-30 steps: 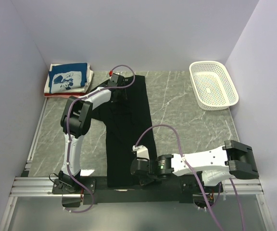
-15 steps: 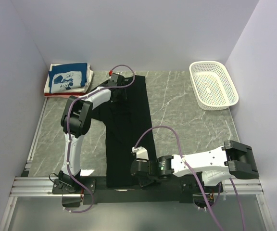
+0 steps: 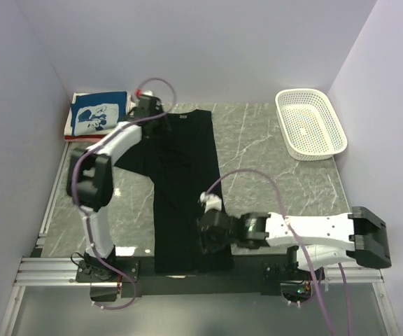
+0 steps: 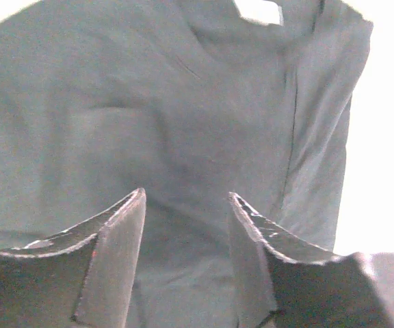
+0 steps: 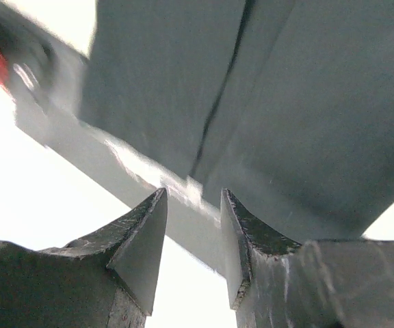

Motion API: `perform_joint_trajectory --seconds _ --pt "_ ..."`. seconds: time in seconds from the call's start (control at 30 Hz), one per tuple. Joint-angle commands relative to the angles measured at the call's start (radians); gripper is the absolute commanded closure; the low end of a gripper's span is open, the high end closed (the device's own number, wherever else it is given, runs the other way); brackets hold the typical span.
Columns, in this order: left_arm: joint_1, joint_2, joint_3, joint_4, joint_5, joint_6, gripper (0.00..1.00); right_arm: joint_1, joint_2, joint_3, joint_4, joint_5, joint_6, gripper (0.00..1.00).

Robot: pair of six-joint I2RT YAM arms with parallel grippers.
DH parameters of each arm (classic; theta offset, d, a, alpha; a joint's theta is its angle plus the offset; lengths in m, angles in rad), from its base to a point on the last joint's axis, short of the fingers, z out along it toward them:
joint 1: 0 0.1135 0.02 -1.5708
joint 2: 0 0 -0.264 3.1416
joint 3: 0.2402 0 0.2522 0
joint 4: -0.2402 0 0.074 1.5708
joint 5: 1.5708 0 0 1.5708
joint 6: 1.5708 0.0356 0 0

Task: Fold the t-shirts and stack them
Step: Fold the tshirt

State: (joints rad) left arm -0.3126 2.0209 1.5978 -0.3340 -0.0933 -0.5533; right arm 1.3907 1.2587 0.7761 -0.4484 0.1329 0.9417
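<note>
A black t-shirt [image 3: 187,189] lies lengthwise down the middle of the table, collar at the far end. Its white neck label [image 4: 258,10] shows at the top of the left wrist view. My left gripper [image 3: 163,124] hovers at the collar's left side, open [image 4: 185,195], with only cloth [image 4: 183,102] beneath it. My right gripper [image 3: 203,243] is over the near hem, open [image 5: 193,193], with nothing between its fingers; the shirt's edge [image 5: 306,102] runs just past them. A folded stack of t-shirts [image 3: 100,115], blue with white print on top, sits at the far left corner.
A white perforated basket [image 3: 310,122] stands at the far right by the wall. The metal rail [image 3: 47,269] runs along the near table edge under the shirt's hem. Walls close in on three sides.
My right gripper has opened and let go of the shirt's near hem. The left arm has swung left, and the shirt's upper left part is now less hidden by it.
</note>
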Motion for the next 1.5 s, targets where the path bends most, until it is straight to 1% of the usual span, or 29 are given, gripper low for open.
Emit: perform_joint_trajectory --seconds 0.0,0.03,0.07,0.1,0.13,0.17,0.2,0.23,0.27,0.3,0.33,0.37,0.4,0.43,0.47,0.53,0.57,0.6,0.67,0.77,0.97,1.1,1.37,1.47 --pt "0.085 -0.207 -0.089 0.027 -0.054 -0.091 0.47 -0.149 -0.064 0.052 0.110 -0.021 -0.113 0.56" --pt "0.114 -0.235 -0.119 0.023 -0.081 -0.105 0.51 -0.192 -0.061 0.066 0.143 -0.039 -0.168 0.56" --pt "0.130 -0.260 -0.148 0.020 -0.121 -0.135 0.52 -0.284 -0.048 0.099 0.180 -0.100 -0.196 0.57" --pt "0.148 -0.308 -0.209 0.018 -0.138 -0.152 0.52 -0.323 -0.003 0.121 0.251 -0.127 -0.219 0.57" --pt "0.188 -0.333 -0.238 0.013 -0.152 -0.174 0.54 -0.355 0.030 0.150 0.279 -0.157 -0.263 0.57" --pt "0.213 -0.353 -0.269 0.007 -0.169 -0.218 0.54 -0.389 0.068 0.220 0.304 -0.174 -0.286 0.57" --pt "0.239 -0.388 -0.321 -0.006 -0.166 -0.235 0.54 -0.435 0.153 0.259 0.344 -0.205 -0.306 0.58" --pt "0.262 -0.404 -0.346 -0.013 -0.166 -0.250 0.54 -0.459 0.203 0.297 0.365 -0.229 -0.335 0.58" --pt "0.308 -0.415 -0.369 -0.022 -0.174 -0.279 0.55 -0.481 0.252 0.380 0.388 -0.263 -0.342 0.59" --pt "0.335 -0.430 -0.407 -0.025 -0.175 -0.289 0.54 -0.522 0.353 0.423 0.434 -0.330 -0.343 0.60" --pt "0.380 -0.433 -0.424 -0.023 -0.168 -0.295 0.54 -0.538 0.401 0.464 0.447 -0.351 -0.343 0.60" --pt "0.404 -0.435 -0.436 -0.026 -0.155 -0.318 0.54 -0.548 0.450 0.548 0.480 -0.375 -0.339 0.60" --pt "0.426 -0.429 -0.461 -0.019 -0.113 -0.319 0.54 -0.561 0.546 0.595 0.513 -0.397 -0.331 0.60" --pt "0.458 -0.423 -0.472 0.012 -0.091 -0.320 0.54 -0.581 0.594 0.638 0.531 -0.442 -0.307 0.60" --pt "0.469 -0.413 -0.473 0.015 -0.077 -0.326 0.54 -0.587 0.682 0.716 0.551 -0.466 -0.291 0.60" --pt "0.478 -0.384 -0.469 0.044 -0.056 -0.315 0.54 -0.601 0.766 0.794 0.605 -0.515 -0.247 0.60" --pt "0.480 -0.377 -0.467 0.044 -0.059 -0.309 0.53 -0.602 0.806 0.869 0.612 -0.526 -0.233 0.60" --pt "0.483 -0.355 -0.455 0.043 -0.063 -0.309 0.53 -0.604 0.885 0.909 0.626 -0.538 -0.221 0.60" --pt "0.495 -0.332 -0.452 0.070 -0.036 -0.307 0.52 -0.604 0.994 1.019 0.632 -0.562 -0.186 0.60" --pt "0.509 -0.288 -0.440 0.096 0.007 -0.313 0.52 -0.604 1.108 1.142 0.633 -0.563 -0.143 0.60" --pt "0.509 -0.255 -0.400 0.122 0.027 -0.312 0.51 -0.610 1.226 1.267 0.610 -0.509 -0.116 0.57" --pt "0.507 -0.211 -0.361 0.115 0.035 -0.310 0.51 -0.614 1.274 1.318 0.579 -0.487 -0.086 0.57" --pt "0.509 -0.162 -0.343 0.133 0.038 -0.319 0.51 -0.625 1.265 1.231 0.608 -0.450 -0.050 0.57" --pt "0.507 -0.145 -0.337 0.138 0.040 -0.321 0.51 -0.627 1.274 1.240 0.597 -0.455 -0.049 0.57"
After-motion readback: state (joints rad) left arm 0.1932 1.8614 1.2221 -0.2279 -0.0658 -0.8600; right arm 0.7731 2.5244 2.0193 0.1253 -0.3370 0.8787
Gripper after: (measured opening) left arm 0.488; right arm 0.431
